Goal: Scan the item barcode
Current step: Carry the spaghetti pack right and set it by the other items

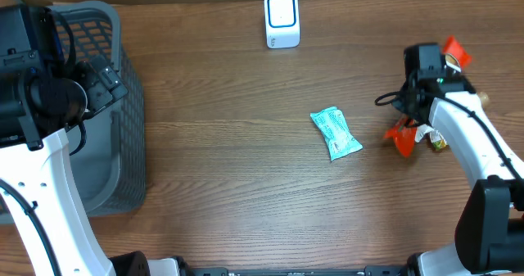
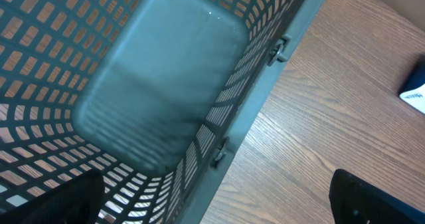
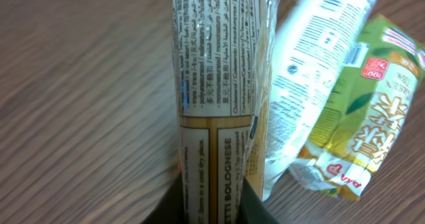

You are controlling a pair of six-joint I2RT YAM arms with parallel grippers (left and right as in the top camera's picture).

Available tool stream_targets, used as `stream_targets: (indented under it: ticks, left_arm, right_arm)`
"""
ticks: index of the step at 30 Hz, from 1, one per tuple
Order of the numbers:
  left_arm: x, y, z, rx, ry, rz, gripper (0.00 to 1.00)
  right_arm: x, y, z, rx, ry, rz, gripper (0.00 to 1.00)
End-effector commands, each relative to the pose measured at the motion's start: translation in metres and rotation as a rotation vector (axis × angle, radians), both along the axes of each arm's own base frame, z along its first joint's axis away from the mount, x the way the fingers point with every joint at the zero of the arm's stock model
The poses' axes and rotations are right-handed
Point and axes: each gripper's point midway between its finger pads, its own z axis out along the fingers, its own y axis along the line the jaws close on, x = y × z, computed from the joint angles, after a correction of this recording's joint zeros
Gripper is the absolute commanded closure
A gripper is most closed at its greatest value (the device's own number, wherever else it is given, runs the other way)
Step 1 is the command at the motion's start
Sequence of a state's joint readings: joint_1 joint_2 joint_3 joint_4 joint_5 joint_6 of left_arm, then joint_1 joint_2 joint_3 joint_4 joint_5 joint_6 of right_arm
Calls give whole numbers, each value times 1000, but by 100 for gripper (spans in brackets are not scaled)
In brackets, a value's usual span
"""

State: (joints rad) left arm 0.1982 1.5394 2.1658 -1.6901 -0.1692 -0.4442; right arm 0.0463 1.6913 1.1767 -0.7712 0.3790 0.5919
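Closest is the bolognese packet, its seam reading "BOLOGNESE" under fine nutrition print. The right tool is clenched on it at the bench's right side, well apart from the white scanner. A green tea sachet with a red heart mark lies apart from it. The left tool hangs spread wide and empty over the grey basket. A teal packet lies mid-bench.
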Motion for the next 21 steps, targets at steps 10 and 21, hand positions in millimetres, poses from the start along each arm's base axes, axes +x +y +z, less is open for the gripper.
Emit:
stream_targets:
  ticks: [10, 21]
  left_arm:
    - [0, 4, 0, 16, 8, 2, 0]
    - [0, 4, 0, 16, 7, 2, 1]
  right_arm:
    - [10, -43, 34, 8, -109, -72, 49]
    - [7, 68, 95, 320, -131, 423, 20]
